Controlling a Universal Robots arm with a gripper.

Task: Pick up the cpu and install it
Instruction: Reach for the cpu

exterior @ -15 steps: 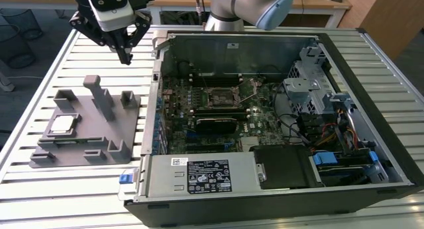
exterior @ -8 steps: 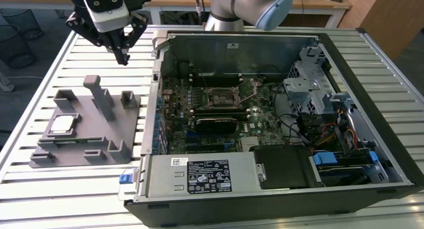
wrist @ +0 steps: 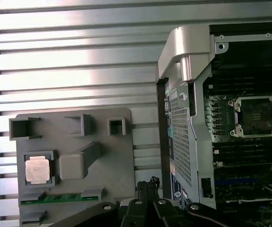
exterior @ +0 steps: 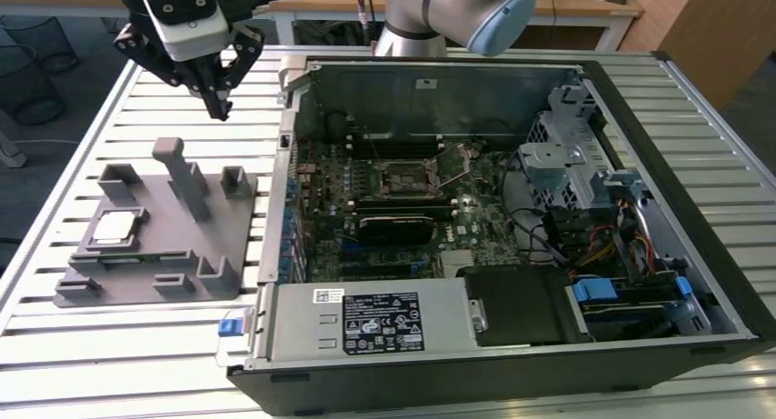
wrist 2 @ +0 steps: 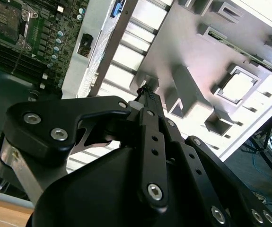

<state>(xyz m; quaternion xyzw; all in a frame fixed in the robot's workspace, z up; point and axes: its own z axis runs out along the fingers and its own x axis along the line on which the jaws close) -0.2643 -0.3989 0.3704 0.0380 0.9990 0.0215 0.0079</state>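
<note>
The fingers of the gripper are clenched tip to tip, as far as I can see, and they grasp nothing. The tips hang in the air above the slatted table, apart from everything.

In the exterior view the cpu is at about 7 o'clock from the gripper, well apart from it. It lies flat in a square pocket of the grey holder tray, with its silvery top upward. In both wrist views the cpu sits in that same pocket. A thin green board lies in a slot of the tray just beside it.

The open computer case stands beside the tray. Its metal-framed socket is at about 4 o'clock from the gripper.

In the second wrist view the black body of the gripper covers a large part of the table. In the first wrist view the picture's edge cuts off the gripper below its tips. In the exterior view the arm is cut off at the edge.
</note>
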